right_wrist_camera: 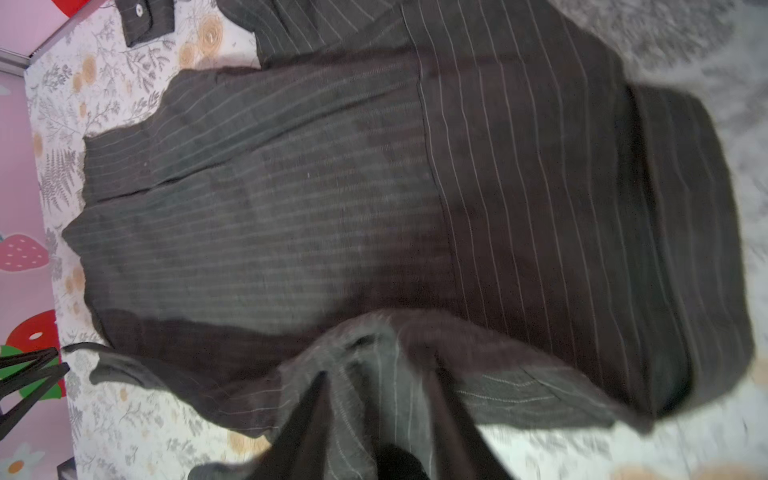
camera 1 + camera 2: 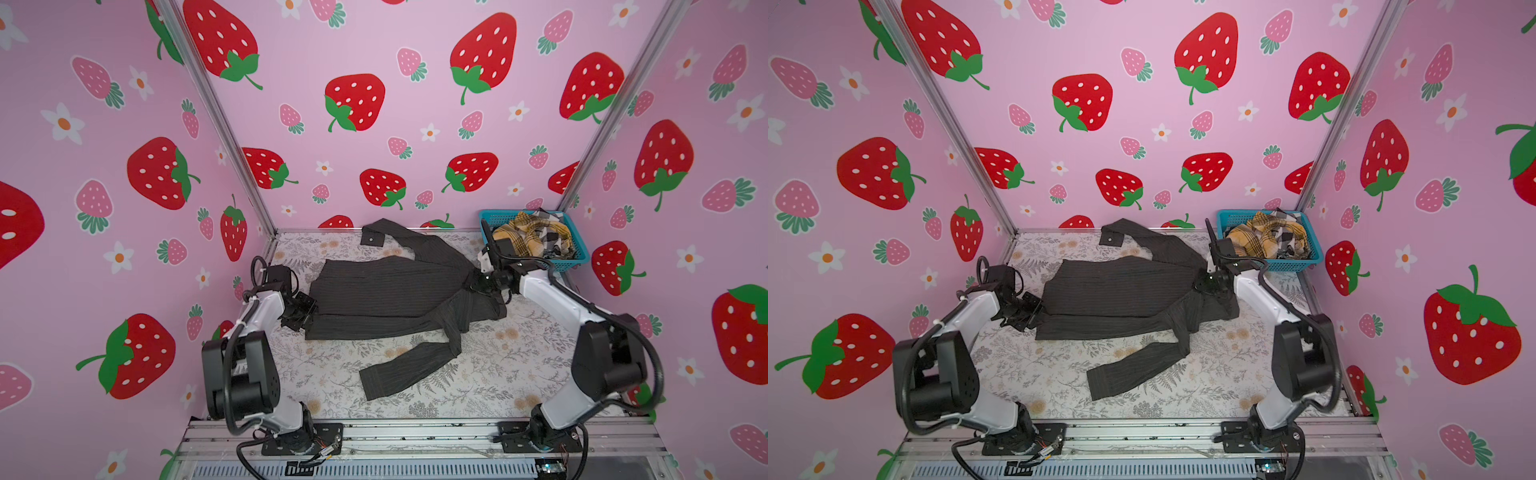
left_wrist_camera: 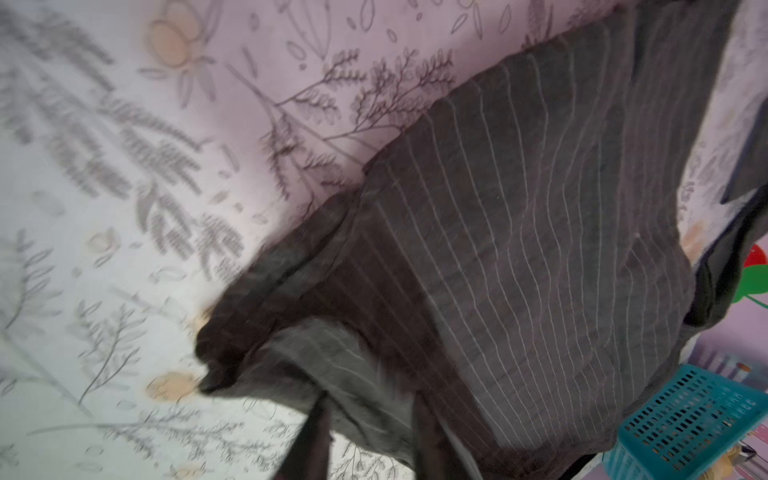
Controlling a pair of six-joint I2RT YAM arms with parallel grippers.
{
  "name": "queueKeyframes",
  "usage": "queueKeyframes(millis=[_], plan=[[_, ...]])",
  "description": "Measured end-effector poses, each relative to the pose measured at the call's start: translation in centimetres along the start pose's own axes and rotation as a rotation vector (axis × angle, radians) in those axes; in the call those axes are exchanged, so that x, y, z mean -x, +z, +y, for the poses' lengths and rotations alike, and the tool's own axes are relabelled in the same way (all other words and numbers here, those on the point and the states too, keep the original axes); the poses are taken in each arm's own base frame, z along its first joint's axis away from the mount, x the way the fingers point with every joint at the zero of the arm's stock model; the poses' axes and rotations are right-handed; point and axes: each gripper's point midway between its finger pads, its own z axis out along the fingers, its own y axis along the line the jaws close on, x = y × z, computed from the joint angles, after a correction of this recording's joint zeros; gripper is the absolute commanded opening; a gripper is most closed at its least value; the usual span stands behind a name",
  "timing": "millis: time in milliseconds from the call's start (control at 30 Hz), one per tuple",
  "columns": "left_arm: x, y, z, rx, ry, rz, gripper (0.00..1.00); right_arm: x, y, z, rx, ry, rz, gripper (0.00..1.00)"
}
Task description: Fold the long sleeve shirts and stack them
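Charcoal shirt (image 2: 390, 291): it lies flat in the middle of the table (image 2: 498, 374), lengthwise from 9 to 3 o'clock, hem toward 9 and shoulders toward 3.
Left claw (image 2: 301, 313): I have it low at the hem, at 9 o'clock. In the left wrist view its fingers (image 3: 316, 436) stand apart with the cloth edge lying loose between them, so it is released, not pinching.
Right claw (image 2: 478, 284): it sits at the shoulder end, at 3 o'clock. Its fingers (image 1: 309, 415) are also spread, with bunched cloth between them but not clamped.
Why both ends: with one claw at each end I can keep the body stretched and smooth, which a fold needs.
Near sleeve (image 2: 399, 374): it trails out toward 6 o'clock, unfolded.
Far sleeve (image 2: 374, 237): it runs toward 12, its cuff at the back edge.
Teal basket (image 2: 577, 259): it stands at 2 o'clock and holds the plaid shirts (image 2: 528, 239), crumpled and waiting.
Step, as I judge: the body is laid out, so the sleeves likely come in next.
Risk: the bunch at 3 o'clock may crease the fold.
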Motion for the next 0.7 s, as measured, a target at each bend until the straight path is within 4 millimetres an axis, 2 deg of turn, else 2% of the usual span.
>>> queueKeyframes(millis=[67,133,267,333,433,533,600,633,700], plan=[[1.2,1.1,-0.8,0.012,0.001,0.004,0.67,0.9,2.0,-0.2,-0.001,-0.012,0.013,0.72],[1.8,1.1,-1.1,0.013,0.005,-0.008,0.69,0.2,2.5,-0.5,-0.015,-0.022,0.039,0.76],[2.0,-1.5,-2.0,-0.014,0.033,-0.076,0.64,-1.0,0.6,0.5,-0.031,-0.085,0.019,0.76],[1.8,-2.9,-2.6,-0.04,0.053,-0.103,0.6,-2.8,-0.9,1.1,-0.036,-0.126,0.012,0.76],[0.4,-4.2,-3.6,-0.082,0.111,-0.117,0.57,-6.8,-2.8,2.0,-0.051,-0.206,0.023,0.77],[-3.3,-4.1,-3.8,-0.107,0.205,-0.075,0.58,-11.8,-3.6,3.2,-0.064,-0.307,0.071,0.79],[-6.9,-3.8,-4.1,-0.127,0.311,-0.032,0.62,-15.3,-3.7,3.9,-0.063,-0.367,0.114,0.79],[-8.8,-3.7,-4.3,-0.136,0.367,-0.004,0.63,-17.3,-3.6,3.8,-0.065,-0.392,0.15,0.8],[-13.0,-3.4,-5.0,-0.145,0.513,0.049,0.63,-19.3,-3.4,2.8,-0.085,-0.387,0.189,0.81]])
